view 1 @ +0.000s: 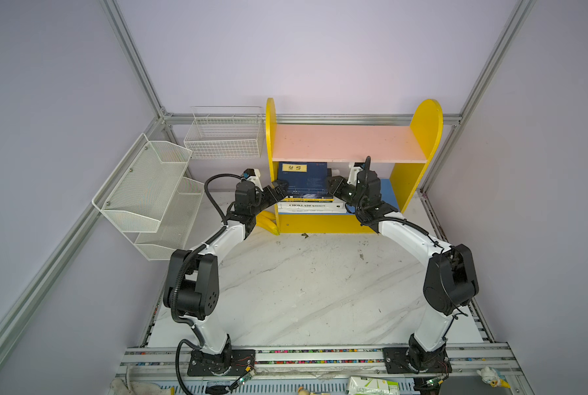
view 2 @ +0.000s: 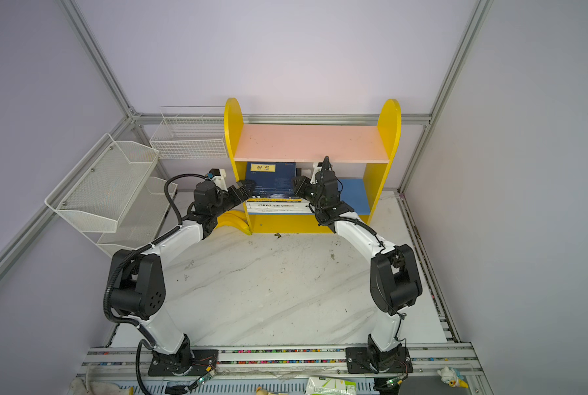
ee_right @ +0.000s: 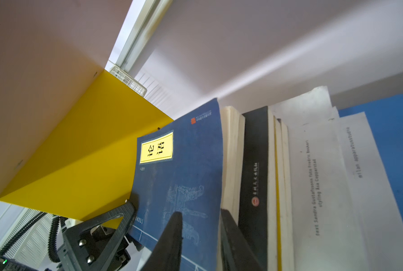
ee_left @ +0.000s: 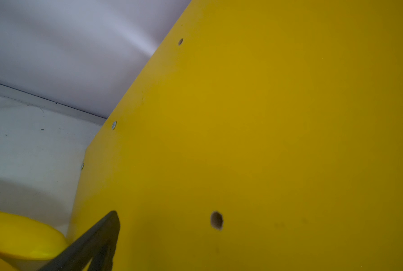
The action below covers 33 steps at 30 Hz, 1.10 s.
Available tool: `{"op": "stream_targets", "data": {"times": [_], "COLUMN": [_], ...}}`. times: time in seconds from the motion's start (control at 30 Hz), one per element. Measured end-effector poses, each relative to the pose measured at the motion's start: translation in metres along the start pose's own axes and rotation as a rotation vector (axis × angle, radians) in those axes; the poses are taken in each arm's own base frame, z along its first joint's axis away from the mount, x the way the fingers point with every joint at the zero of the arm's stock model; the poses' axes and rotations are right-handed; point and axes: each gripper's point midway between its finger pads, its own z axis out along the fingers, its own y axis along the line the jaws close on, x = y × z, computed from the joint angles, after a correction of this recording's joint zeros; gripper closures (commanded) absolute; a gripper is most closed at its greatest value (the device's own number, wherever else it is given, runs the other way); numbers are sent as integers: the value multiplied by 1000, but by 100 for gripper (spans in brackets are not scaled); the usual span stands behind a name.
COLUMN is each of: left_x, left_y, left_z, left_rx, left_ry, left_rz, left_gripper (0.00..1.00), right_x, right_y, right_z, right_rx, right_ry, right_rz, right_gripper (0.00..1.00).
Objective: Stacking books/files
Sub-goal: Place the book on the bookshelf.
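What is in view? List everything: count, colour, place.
white marbled table: one, under everything.
yellow bookcase: one, pink top shelf, table's back.
stack of books: one, mixed colours, bookcase's blue lower shelf.
navy book with yellow label: one, navy, atop stack.
yellow bananas: one bunch, beside bookcase.
white wire basket: one, back wall.
white mesh rack: one, left wall.
left gripper: black, open, at navy book's edge.
right gripper: black, part open, at navy book's right edge.
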Motion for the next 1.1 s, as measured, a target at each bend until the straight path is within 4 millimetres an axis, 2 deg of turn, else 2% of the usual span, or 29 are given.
{"op": "stream_targets", "data": {"times": [0.1, 0.37, 0.53, 0.6, 0.67, 0.8, 0.93, 1.1], "left_x": [-8, -40, -47, -48, -48, -54, -55, -48], "left_y": [-3, -26, -30, -30, -32, -37, -38, -31], "left_z": [-13, -54, -77, -84, -90, -100, -102, -100], "left_rx": [18, 76, 73, 69, 69, 74, 74, 60], "left_ry": [-29, -144, -196, -206, -215, -239, -245, -231], "left_rz": [-11, -13, -6, -5, -3, 2, 3, -4], "left_gripper": [0, 0, 0, 0, 0, 0, 0, 0], "right_x": [4, 8, 7, 8, 6, 5, 2, 0], "right_y": [0, -2, -2, -2, -1, 0, 0, -5], "right_z": [2, 7, 14, 15, 17, 17, 16, 3], "right_rx": [-1, 0, -4, -4, -5, -4, 7, 47], "right_ry": [8, 17, 15, 15, 11, 4, -11, -34], "right_rz": [-1, -1, -3, -2, -3, -13, -32, -57], "right_gripper": [71, 74, 74, 72, 64, 63, 62, 61]}}
